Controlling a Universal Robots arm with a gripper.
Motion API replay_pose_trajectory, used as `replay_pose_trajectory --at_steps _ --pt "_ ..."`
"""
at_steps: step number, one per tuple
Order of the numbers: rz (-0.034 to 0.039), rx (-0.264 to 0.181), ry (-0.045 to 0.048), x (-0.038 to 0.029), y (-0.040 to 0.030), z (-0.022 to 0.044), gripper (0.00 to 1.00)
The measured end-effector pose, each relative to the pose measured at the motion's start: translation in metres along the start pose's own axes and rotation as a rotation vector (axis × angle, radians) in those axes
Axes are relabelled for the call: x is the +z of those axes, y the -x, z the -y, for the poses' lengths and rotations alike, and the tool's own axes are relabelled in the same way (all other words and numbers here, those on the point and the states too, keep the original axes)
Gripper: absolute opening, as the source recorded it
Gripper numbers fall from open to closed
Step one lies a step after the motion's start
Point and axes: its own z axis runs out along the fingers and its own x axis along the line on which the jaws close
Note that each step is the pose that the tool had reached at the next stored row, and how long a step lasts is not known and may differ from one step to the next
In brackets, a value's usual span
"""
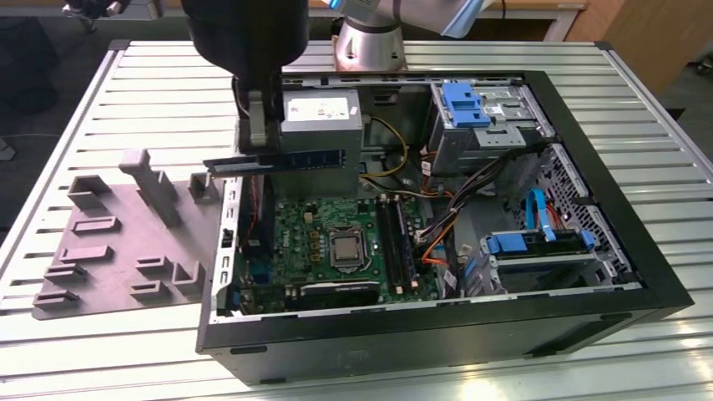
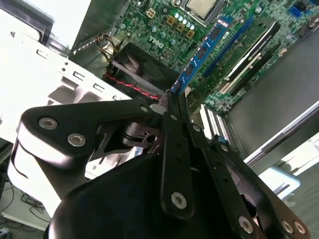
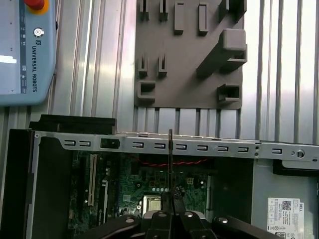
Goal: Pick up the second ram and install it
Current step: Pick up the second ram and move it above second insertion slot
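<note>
Pincer (image 1: 257,154) is gripping the second ram (image 1: 303,159) near its middle above the computer case (image 1: 423,342).
Likely light, stiff and fragile, it is sitting safest pinched across its flat faces.

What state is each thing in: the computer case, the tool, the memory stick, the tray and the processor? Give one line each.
computer case: lying on its side, open.
tool: shut on the second ram.
second ram: held in the air over the computer case, not yet installed.
grey tray: flat on the table beside the computer case.
processor: on the board, uncovered.
</note>
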Motion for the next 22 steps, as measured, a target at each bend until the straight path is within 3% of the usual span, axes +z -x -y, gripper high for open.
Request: replay_pose_trajectory --at_steps 22 --pt "0.0000 0.000 0.0000 -0.0012 -0.0010 0.0210 0.12"
